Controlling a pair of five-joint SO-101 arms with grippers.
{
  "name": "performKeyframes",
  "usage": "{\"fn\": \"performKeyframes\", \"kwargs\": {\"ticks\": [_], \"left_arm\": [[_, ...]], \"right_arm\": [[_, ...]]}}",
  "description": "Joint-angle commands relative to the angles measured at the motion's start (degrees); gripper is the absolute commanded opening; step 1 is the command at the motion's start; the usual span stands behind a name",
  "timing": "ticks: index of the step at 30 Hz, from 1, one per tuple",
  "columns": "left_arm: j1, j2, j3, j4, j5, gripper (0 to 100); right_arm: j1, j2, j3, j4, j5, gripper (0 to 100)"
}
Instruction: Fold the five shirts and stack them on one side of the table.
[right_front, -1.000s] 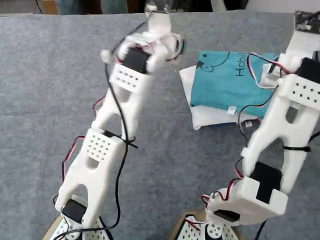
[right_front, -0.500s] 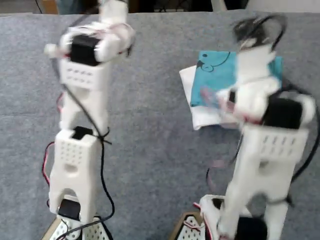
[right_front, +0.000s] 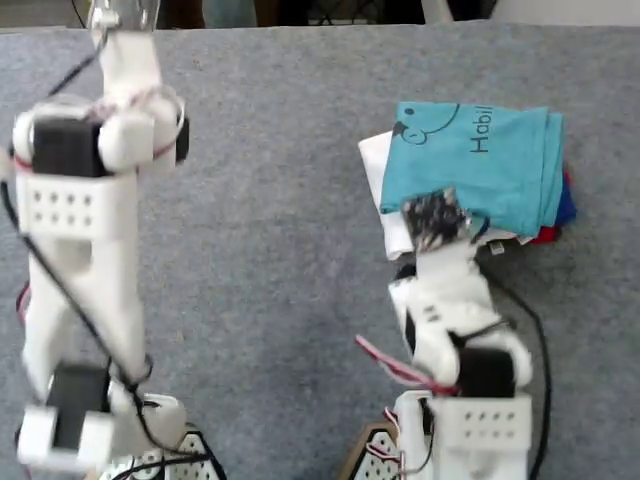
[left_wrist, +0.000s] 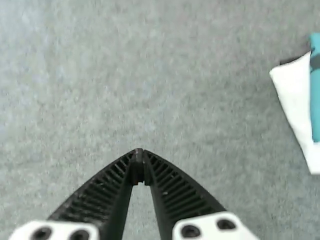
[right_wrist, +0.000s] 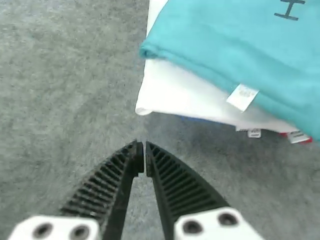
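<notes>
Two claws, both pinched tight together. Left claw (left_wrist: 138, 167) hangs over bare grey surface (left_wrist: 100, 75), well apart from the folded shirts (right_front: 470, 170) on the right arm's side. Right claw (right_wrist: 140, 155) hovers just beside the pile's near edge. Teal shirt (right_wrist: 240, 45) on top, white shirt (right_wrist: 185, 97) beneath, a red edge (right_front: 545, 236) and a blue edge (right_front: 566, 208) peeking out. Maybe four layers, hard to count.

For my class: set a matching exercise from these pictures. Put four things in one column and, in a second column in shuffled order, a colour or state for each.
Column A
1. top shirt
2. second shirt
3. left gripper
4. table

Column B
a. grey
b. shut
c. teal
d. white

Pairs: 1-c, 2-d, 3-b, 4-a
</notes>
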Motion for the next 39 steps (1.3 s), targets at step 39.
{"fn": "performKeyframes", "kwargs": {"ticks": [39], "left_arm": [[-29.1, -90.1, 117.2, -30.6, -20.4, 3]], "right_arm": [[-0.4, -27.8, 28.4, 2.9, 0.6, 1.5]]}}
